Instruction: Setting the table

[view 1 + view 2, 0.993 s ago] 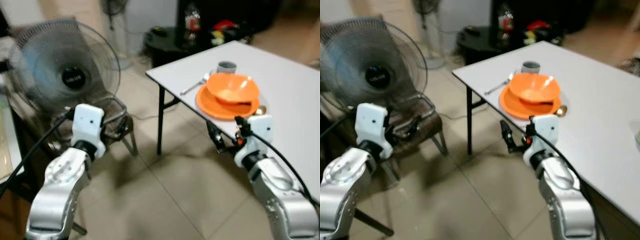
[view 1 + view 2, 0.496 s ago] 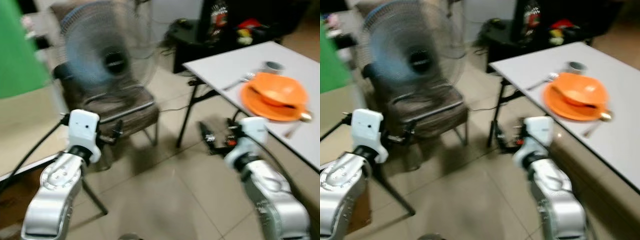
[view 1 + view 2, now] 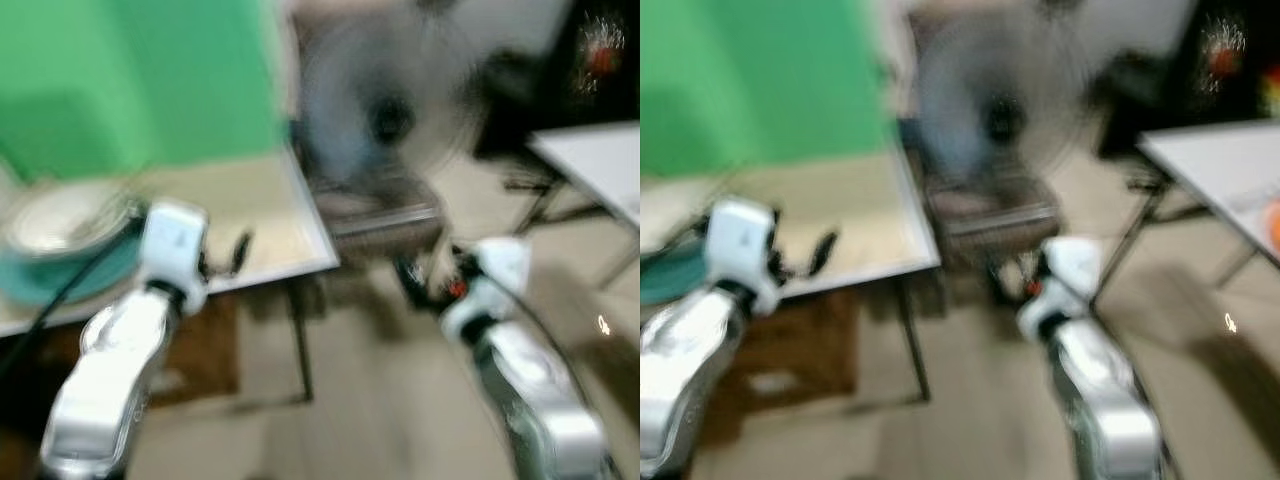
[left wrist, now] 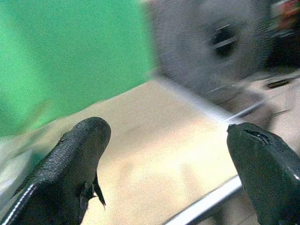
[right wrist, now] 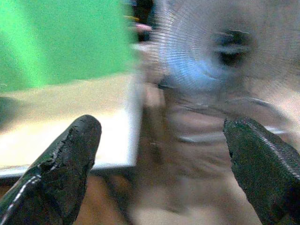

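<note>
- At the far left, a pale bowl (image 3: 62,218) is seen resting on a teal plate (image 3: 55,275); both stand on a beige surface (image 3: 265,230), in front of a green wall (image 3: 130,80). All is blurred.
- The left pincer (image 4: 166,154) is held in the air above the beige surface, near its edge. Its two black fingers (image 4: 70,164) are spread wide apart and nothing is held between them.
- Behind the corner of the beige surface, a standing fan (image 3: 385,115) is seen, and below it a brown chair seat (image 3: 385,210).
- The right pincer (image 5: 161,154) is held in the air over the tiled floor (image 3: 380,400), pointed towards the fan and the chair. Its fingers (image 5: 65,159) are also wide apart, with nothing between them.
- At the far right, a white surface (image 3: 1220,165) on dark legs is seen, well apart from both pincers. At its right edge a small orange thing (image 3: 1274,222) is partly visible; what it is cannot be told.
</note>
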`<state>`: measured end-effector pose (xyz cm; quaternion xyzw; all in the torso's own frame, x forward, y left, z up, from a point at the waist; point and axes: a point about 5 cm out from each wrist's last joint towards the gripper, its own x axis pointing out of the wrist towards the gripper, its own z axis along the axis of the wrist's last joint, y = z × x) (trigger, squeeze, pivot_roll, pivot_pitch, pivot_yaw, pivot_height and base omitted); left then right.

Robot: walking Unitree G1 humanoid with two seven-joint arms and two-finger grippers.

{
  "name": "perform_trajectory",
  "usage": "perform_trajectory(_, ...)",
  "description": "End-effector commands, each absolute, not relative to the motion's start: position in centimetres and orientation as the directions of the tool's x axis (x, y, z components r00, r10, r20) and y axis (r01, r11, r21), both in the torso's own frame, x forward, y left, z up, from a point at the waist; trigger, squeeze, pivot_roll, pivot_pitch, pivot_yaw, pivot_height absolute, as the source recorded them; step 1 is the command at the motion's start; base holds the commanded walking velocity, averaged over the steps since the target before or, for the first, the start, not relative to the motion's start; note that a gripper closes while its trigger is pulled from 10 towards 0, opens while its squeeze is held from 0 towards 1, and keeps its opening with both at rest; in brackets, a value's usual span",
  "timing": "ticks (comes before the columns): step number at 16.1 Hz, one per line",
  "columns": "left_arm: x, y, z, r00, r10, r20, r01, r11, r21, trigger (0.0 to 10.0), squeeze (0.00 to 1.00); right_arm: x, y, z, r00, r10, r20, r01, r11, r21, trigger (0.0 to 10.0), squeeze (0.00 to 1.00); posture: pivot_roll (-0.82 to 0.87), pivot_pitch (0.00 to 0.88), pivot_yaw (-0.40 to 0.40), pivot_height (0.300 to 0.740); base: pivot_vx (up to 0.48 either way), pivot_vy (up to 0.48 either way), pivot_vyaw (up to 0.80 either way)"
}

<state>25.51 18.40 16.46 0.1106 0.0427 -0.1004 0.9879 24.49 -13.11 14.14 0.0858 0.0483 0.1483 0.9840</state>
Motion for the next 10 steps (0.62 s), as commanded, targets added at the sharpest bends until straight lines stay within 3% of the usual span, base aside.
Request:
perform_trajectory(1, 25.67, 17.56, 16.91, 0.971, -0.22, -0.093, 0.235, 0.95, 0.206, 10.0, 0.13, 24.6, -13.81, 14.43, 0.958, 0.28, -0.06, -0.266, 0.949, 0.17, 10.0, 0.0, 0.14, 0.0, 0.042, 0.74, 0.0, 0.334, 0.8)
perform_trajectory(4, 25.96, 17.78, 17.08, 0.977, -0.199, -0.074, 0.21, 0.956, 0.203, 10.0, 0.14, 25.06, -13.65, 14.45, 0.956, 0.289, -0.052, -0.278, 0.947, 0.163, 10.0, 0.0, 0.14, 0.0, 0.04, 0.74, 0.0, 0.094, 0.8)
perform_trajectory(6, 26.35, 17.56, 17.48, 0.979, -0.197, -0.058, 0.205, 0.956, 0.208, 10.0, 0.18, 25.33, -13.62, 14.57, 0.954, 0.295, -0.048, -0.285, 0.945, 0.16, 10.0, 0.0, 0.15, 0.0, 0.034, 0.74, 0.0, -0.48, 0.8)
perform_trajectory(10, 26.56, 17.64, 17.21, 0.977, -0.2, -0.073, 0.212, 0.952, 0.221, 10.0, 0.16, 25.54, -13.58, 14.61, 0.956, 0.29, -0.047, -0.281, 0.948, 0.152, 10.0, 0.0, 0.14, 0.0, 0.043, 0.74, 0.0, -0.48, 0.8)
